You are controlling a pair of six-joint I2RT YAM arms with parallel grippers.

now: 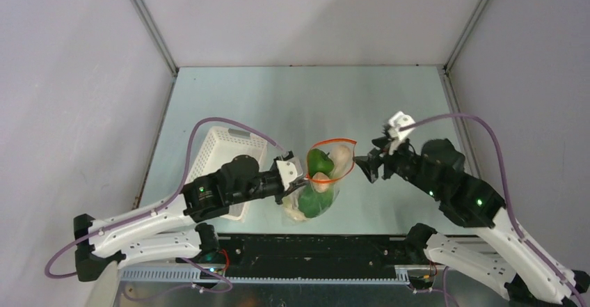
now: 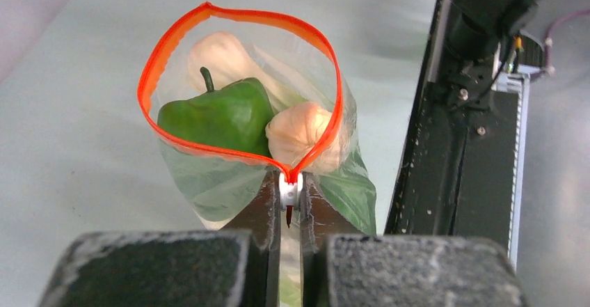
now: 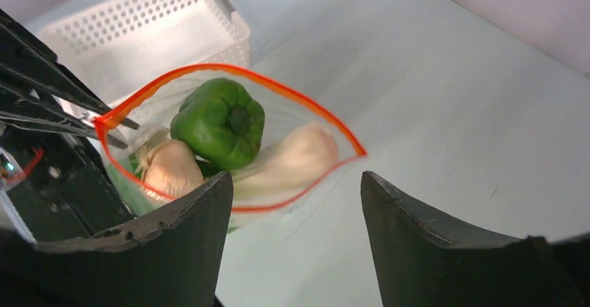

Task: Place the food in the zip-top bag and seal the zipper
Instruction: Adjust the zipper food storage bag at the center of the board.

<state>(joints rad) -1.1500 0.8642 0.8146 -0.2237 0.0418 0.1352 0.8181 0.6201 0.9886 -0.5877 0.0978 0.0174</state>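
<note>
From above, my left end effector [image 1: 300, 179] holds the zip-top bag [image 1: 316, 197] upright on the counter [image 1: 292, 105], mouth open.

Left wrist: my jaws are pressed on the white end of the zipper [image 2: 243, 14], with the food [image 2: 222, 115] inside the bag.

Right wrist: my right end effector [image 3: 296, 182] is spread, just beside the bag's mouth and not touching it.

Overhead; close wrist views share the bag [image 2: 202, 182]

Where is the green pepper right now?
In the top view the green pepper sits inside the open zip-top bag near the table's middle, beside a pale bulb, right of the white basket. The left gripper pinches the bag's zipper.
</note>
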